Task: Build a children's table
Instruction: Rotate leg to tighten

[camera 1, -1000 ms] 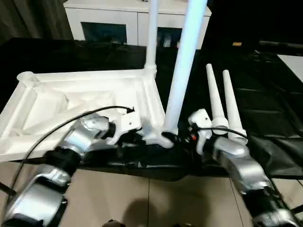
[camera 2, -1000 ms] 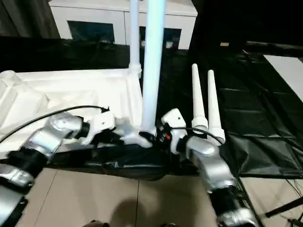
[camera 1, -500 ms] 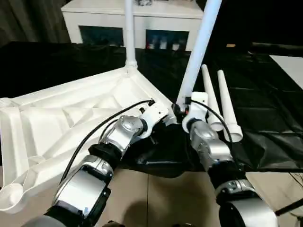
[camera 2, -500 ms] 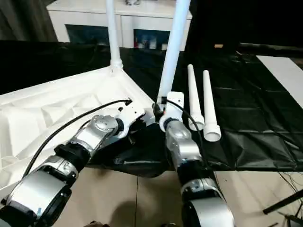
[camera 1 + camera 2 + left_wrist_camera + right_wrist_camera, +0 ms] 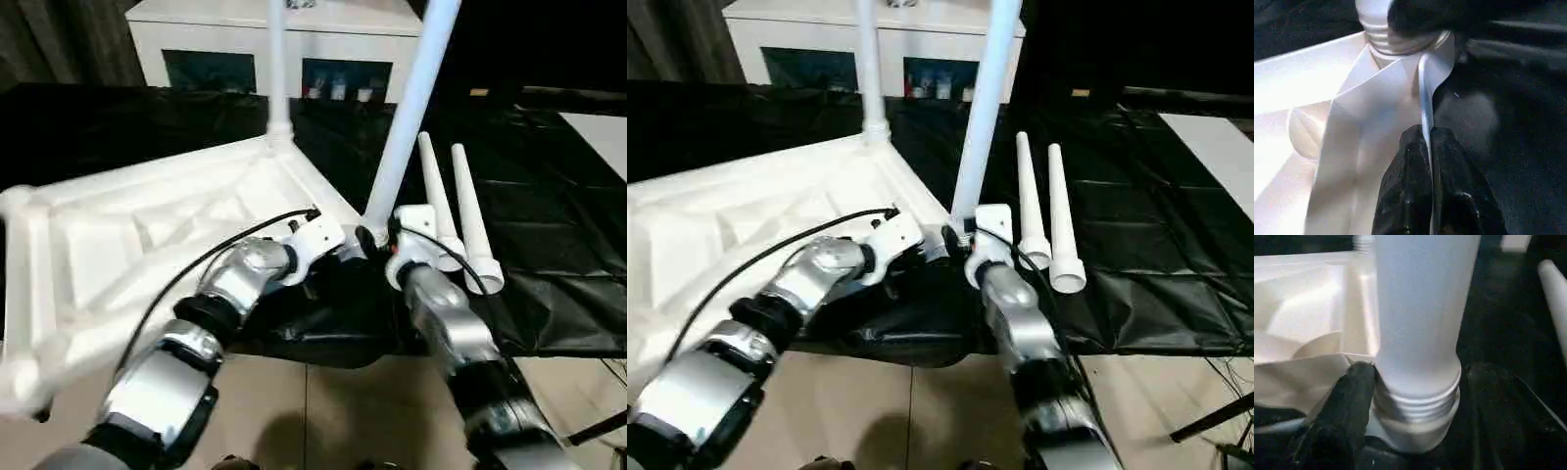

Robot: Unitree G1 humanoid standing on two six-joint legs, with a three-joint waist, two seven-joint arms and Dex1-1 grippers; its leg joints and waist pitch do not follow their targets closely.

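The children's table lies upside down on the black cloth, its ribbed white top point(image 5: 147, 225) facing up. One leg point(image 5: 278, 59) stands in the far corner socket. Another leg point(image 5: 407, 108) leans up from the near right corner. Two loose legs point(image 5: 434, 196) point(image 5: 473, 220) lie side by side to the right. My left gripper point(image 5: 1422, 134) is shut on the top's thin rim beside that near corner. My right gripper point(image 5: 1418, 377) straddles the leaning leg's threaded base. One finger point(image 5: 1347, 401) touches it and the other point(image 5: 1488, 396) stands a little off.
A white cabinet point(image 5: 196, 29) with glass doors stands behind the black cloth point(image 5: 549, 196). A pale surface point(image 5: 607, 127) shows at the far right edge. Tiled floor point(image 5: 323, 411) lies below the cloth's front edge.
The view has hardly shifted. The table top has swung round, its near right corner now farther from me beside the loose legs. Both grippers stayed at that corner.
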